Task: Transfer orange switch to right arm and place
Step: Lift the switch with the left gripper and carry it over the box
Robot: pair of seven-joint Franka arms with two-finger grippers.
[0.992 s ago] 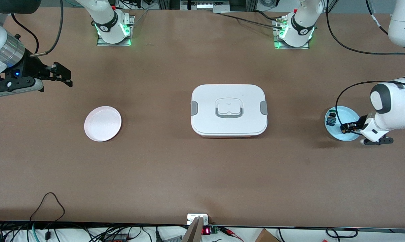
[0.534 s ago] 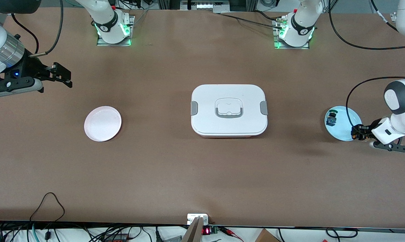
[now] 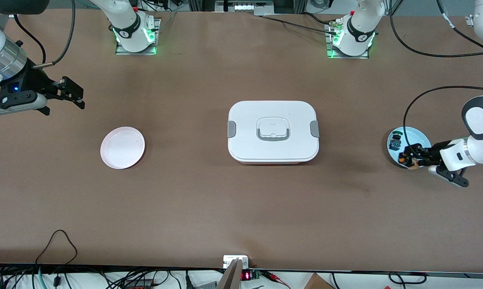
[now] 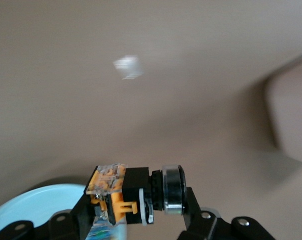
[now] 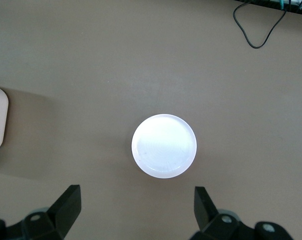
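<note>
Currently the left gripper point(image 3: 409, 157) hangs over the light blue plate point(image 3: 420, 138) at the left arm's end of the surface point(image 3: 241, 200), its fingers point(image 4: 73, 220) pinching the orange switch point(image 3: 410, 159). In the left wrist view the switch point(image 4: 133, 194) lies sideways between the fingers, its orange block and clear top at one end, its black body in the middle and a dark ringed cap pressed against the other finger. The rim of the blue plate point(image 4: 30, 205) shows just under the orange end, and the switch is lifted off it.

A second small switch with a green cap point(image 3: 395, 141) stays on the blue plate, on the part of it toward the middle of the surface, apart from the gripper.

A white lidded box point(image 3: 272, 131) with grey side clips and a grey handle sits in the middle of the surface. A pink plate point(image 3: 122, 147) lies toward the right arm's end, well apart from the box.

The right gripper point(image 3: 71, 95) waits in the air over the surface at the right arm's end, a blue light on its body. Its fingers point(image 5: 68, 205) are spread wide with nothing between them, and the right wrist view looks straight down on the pink plate point(image 5: 164, 145).
</note>
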